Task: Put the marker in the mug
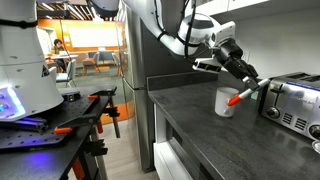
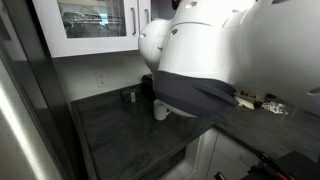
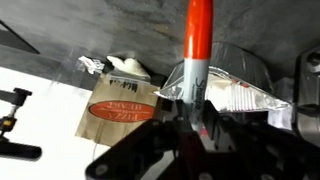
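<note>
In an exterior view my gripper (image 1: 247, 91) is shut on the marker (image 1: 237, 98), whose red-orange end hangs tilted at the rim of the white mug (image 1: 227, 103) on the dark counter. In the wrist view the marker (image 3: 199, 45) stands between my fingers (image 3: 194, 112), white barrel in the jaws and red-orange cap pointing away. In the other exterior view the arm fills the upper right of the picture and most of the mug (image 2: 160, 113) shows below it. The marker is hidden there.
A chrome toaster (image 1: 292, 100) stands just beside the mug and my gripper. The dark counter (image 1: 195, 118) ends at an edge toward the room. A small dark jar (image 2: 127, 97) stands by the back wall. A printed bag (image 3: 122, 105) shows in the wrist view.
</note>
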Robot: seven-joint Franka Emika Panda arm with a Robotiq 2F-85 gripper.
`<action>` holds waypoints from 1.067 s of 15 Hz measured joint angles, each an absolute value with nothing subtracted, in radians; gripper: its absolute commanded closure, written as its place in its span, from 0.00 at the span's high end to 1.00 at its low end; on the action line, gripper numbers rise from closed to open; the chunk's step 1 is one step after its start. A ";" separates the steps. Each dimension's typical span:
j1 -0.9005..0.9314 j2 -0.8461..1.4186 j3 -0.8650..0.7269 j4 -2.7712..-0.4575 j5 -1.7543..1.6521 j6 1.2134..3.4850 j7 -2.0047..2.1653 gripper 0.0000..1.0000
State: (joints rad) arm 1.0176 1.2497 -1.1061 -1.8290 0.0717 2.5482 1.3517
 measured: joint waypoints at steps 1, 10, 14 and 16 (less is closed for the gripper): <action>1.011 1.261 -1.106 -1.807 0.055 2.543 1.371 0.06; 0.999 1.348 -1.092 -1.614 -0.045 2.470 1.475 0.06; 0.972 1.352 -1.077 -1.552 -0.084 2.457 1.486 0.06; 0.971 1.356 -1.076 -1.535 -0.108 2.457 1.516 0.06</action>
State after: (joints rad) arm 0.9712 1.3558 -1.0763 -1.5350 -0.1083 2.4565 1.5157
